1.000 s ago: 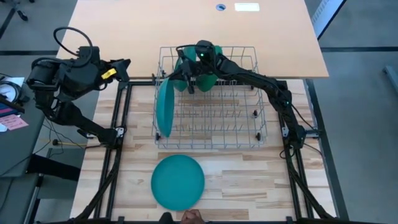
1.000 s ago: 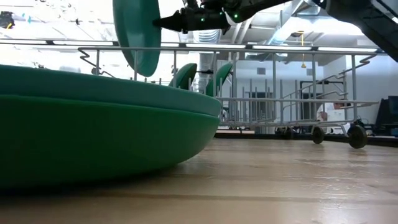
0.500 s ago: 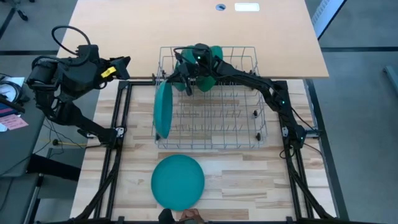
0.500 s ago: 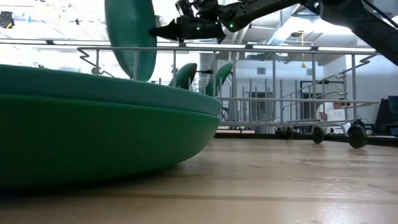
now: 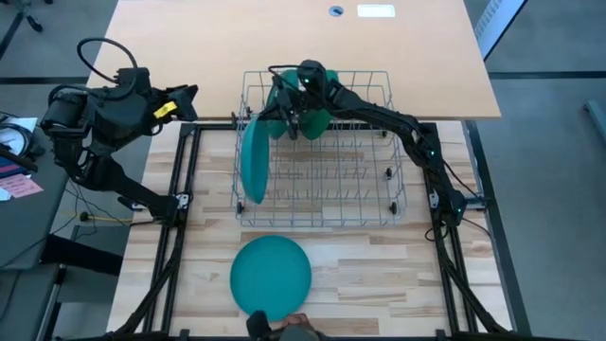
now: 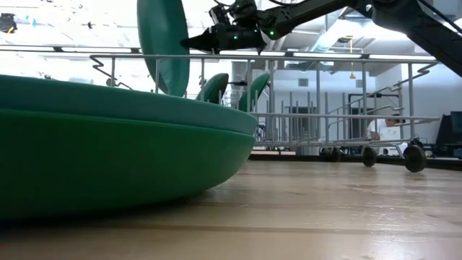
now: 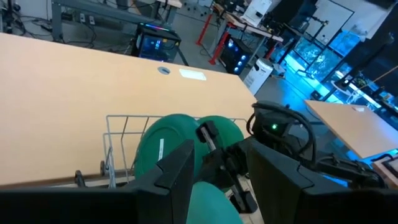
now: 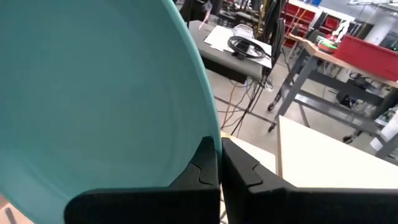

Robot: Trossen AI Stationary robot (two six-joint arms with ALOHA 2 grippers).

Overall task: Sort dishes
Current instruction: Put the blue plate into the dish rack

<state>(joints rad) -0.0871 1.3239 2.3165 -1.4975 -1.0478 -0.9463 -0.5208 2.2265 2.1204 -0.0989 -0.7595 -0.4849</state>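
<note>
My right gripper (image 5: pixel 280 121) reaches over the far left corner of the wire rack (image 5: pixel 398 194) and is shut on a teal dish (image 5: pixel 252 161), which stands on edge just inside the rack's left wall (image 6: pixel 164 43). Two dark green dishes (image 5: pixel 319 119) (image 6: pixel 214 87) stand upright in the rack's far slots. More teal dishes lie stacked flat (image 5: pixel 272 277) on the wood near the table's front edge. My left gripper (image 5: pixel 187 98) waits raised at the table's left, open with nothing between its fingers (image 7: pixel 227 180). My right gripper pinches the teal dish's rim (image 8: pixel 210 121) between its two fingers (image 8: pixel 205 165), on the rim's far side. The fingers come nearly level from the table's right. The dish hangs upright on edge, its lower part below the rack's top rail; whether it touches the wires I cannot tell.
A person's hand (image 5: pixel 289 328) shows at the near edge beside the stacked dishes. The rack's middle and right slots (image 5: pixel 331 180) hold nothing. A light tabletop (image 5: pixel 294 47) lies beyond the rack.
My right gripper has sunk a little with the teal dish, swaying first toward the table's left and then back right. The dish stays upright on edge and now stands lower behind the rack's top rail.
</note>
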